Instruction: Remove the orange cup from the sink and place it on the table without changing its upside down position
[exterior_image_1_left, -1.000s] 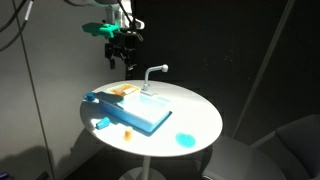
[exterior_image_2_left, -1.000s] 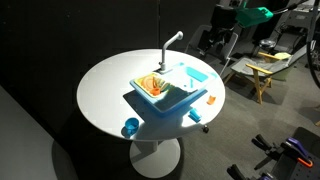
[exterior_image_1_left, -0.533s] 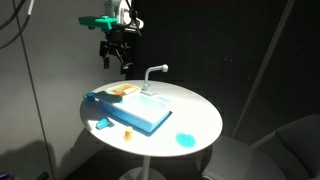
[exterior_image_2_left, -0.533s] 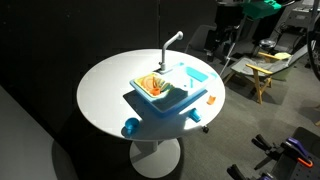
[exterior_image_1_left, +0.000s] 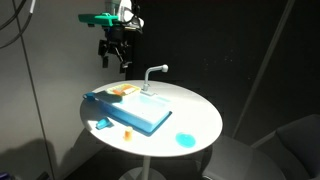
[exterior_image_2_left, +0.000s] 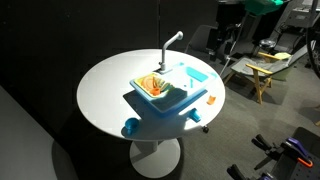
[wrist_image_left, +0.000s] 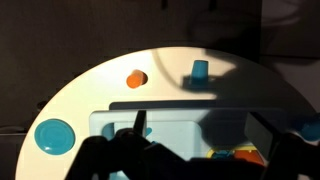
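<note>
Fingers hang wide open and empty, high above the white surface. The tiny orange cup stands on that surface just beside the blue sink, seemingly already lifted out.

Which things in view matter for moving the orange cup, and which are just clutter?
Job: orange cup, sink, table, end effector (open).
Lying about: round blue dish, small blue cup, orange-tan pieces in the sink basin.
</note>
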